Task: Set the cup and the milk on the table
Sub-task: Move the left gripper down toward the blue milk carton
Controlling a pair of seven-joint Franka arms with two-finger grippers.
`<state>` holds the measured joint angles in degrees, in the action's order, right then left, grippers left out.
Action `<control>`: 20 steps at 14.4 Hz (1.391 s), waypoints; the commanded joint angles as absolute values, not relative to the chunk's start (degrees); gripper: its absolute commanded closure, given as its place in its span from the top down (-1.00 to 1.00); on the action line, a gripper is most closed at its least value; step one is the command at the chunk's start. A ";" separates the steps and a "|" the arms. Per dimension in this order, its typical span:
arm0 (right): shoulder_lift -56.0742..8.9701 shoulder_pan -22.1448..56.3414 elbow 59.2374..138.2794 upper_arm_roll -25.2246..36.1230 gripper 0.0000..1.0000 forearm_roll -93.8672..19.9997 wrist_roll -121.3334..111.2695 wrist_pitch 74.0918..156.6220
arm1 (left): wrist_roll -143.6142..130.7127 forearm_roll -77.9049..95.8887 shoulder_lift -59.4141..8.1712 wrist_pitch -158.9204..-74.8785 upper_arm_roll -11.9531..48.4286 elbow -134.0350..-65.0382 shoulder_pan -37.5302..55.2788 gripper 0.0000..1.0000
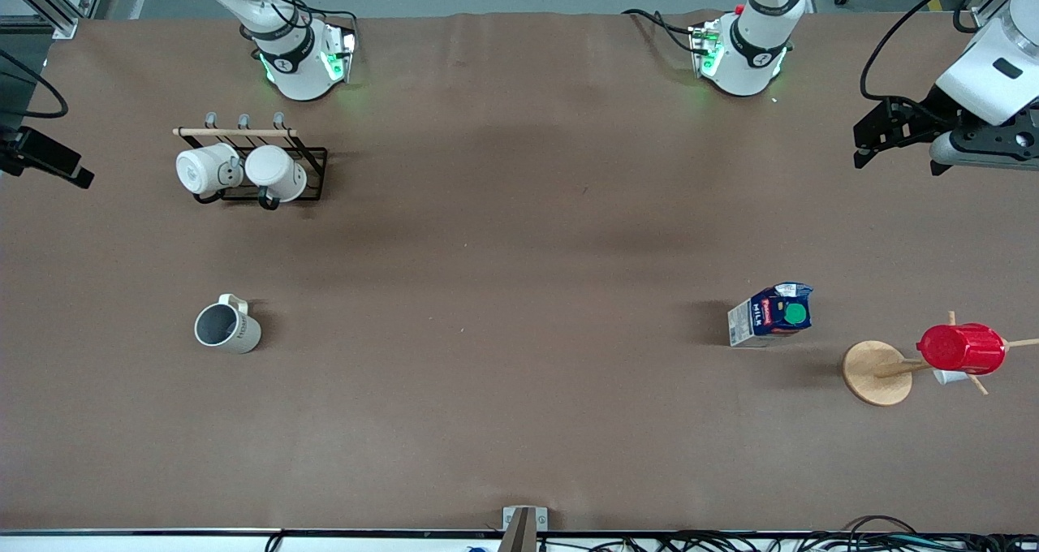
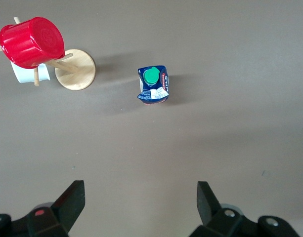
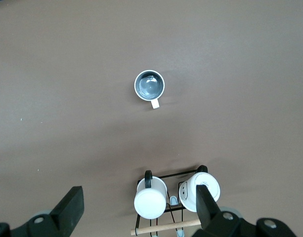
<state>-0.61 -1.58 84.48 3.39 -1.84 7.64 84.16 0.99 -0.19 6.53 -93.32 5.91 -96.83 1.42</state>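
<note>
Cup (image 1: 227, 327) upright on table (image 1: 519, 292), toward the right arm's end, nearer the front edge than the mug rack (image 1: 260, 166). Milk (image 1: 771, 315) upright toward the left arm's end, beside the wooden stand (image 1: 878, 372) with its red cup (image 1: 962, 348). Left gripper (image 2: 140, 205) spread wide, empty, over the table at that end. Right gripper (image 3: 139, 207) wide, empty, above the rack.

Cup and milk on table
Cup (image 1: 227, 327) upright toward the right arm's end of table (image 1: 519, 390); milk (image 1: 771, 315) upright toward the left arm's end.
</note>
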 commanded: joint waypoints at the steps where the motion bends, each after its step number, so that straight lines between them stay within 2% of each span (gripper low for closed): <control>1: 0.97 -1.67 85.96 3.25 1.00 -2.46 8.17 84.02 | 1.85 0.00 6.24 -91.59 5.80 -95.63 1.41 1.00; 5: 0.97 -1.76 85.96 3.34 1.00 -2.46 8.17 83.94 | 1.41 -0.09 4.84 -91.49 5.80 -94.49 1.49 1.00; 8: 0.97 -1.76 85.96 3.34 1.00 -2.46 8.17 83.94 | 0.88 -0.26 -2.08 -89.92 5.80 -89.49 1.41 1.00; 10: 0.97 -1.76 85.96 3.34 1.00 -2.46 8.17 83.85 | 0.62 -1.83 -5.08 -91.66 5.89 -89.65 2.02 1.00; 14: 0.97 -1.76 85.96 3.34 1.00 -2.46 8.17 83.85 | -6.23 -2.81 -10.18 -100.61 6.15 -93.94 2.02 1.00; 16: 0.97 -1.76 85.96 3.34 1.00 -2.46 8.17 83.85 | -6.42 -3.16 -13.17 -107.89 6.15 -96.14 1.93 1.00; 20: 0.97 -1.76 85.96 3.34 1.00 -2.46 8.17 83.85 | -5.36 -3.60 -19.76 -114.86 6.33 -95.89 1.41 1.00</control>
